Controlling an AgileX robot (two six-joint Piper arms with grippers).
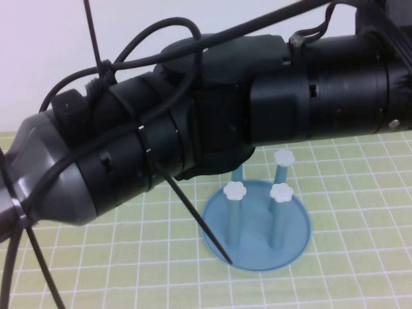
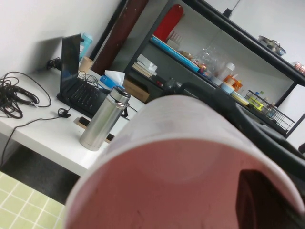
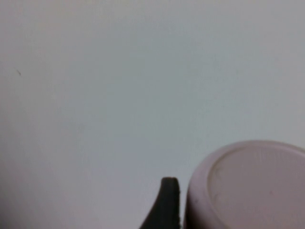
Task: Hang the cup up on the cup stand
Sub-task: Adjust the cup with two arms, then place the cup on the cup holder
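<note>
The pale pink cup fills the left wrist view, seen into its open mouth. My left gripper is shut on its wall, with one dark finger inside the cup. In the right wrist view the cup's flat bottom shows. My right gripper stands open around it, its one visible finger a sliver off the cup's side. The blue cup stand sits on the table in the high view, its white-capped pegs bare. The grippers and the cup are out of that view.
A green gridded mat covers the table. A thin black cable slants down in front of the stand's left edge. Behind the cup, the left wrist view shows a white desk with a steel flask and a laptop.
</note>
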